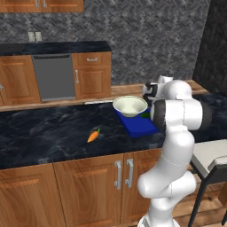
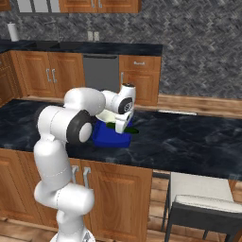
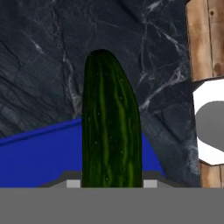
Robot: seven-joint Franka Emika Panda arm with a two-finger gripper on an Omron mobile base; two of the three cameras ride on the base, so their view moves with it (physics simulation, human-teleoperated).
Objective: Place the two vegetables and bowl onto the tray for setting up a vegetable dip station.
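Observation:
My gripper (image 2: pixel 124 125) is shut on the dark green vegetable (image 3: pixel 111 127), which hangs just above the near right part of the blue tray (image 1: pixel 141 127). In the hand view the vegetable points away from me over the tray's edge (image 3: pixel 39 155) and the dark counter. The pale bowl (image 1: pixel 130 105) sits on the tray's far end, beside my hand. The orange carrot (image 1: pixel 93 136) lies on the dark counter, well to the left of the tray and apart from it.
The dark marble counter (image 1: pixel 44 133) runs across an island with wooden cabinet doors below. A white-seated chair (image 2: pixel 201 191) stands at the island's right end. Across a strip of wooden floor are more cabinets and a grey dishwasher (image 1: pixel 54 76).

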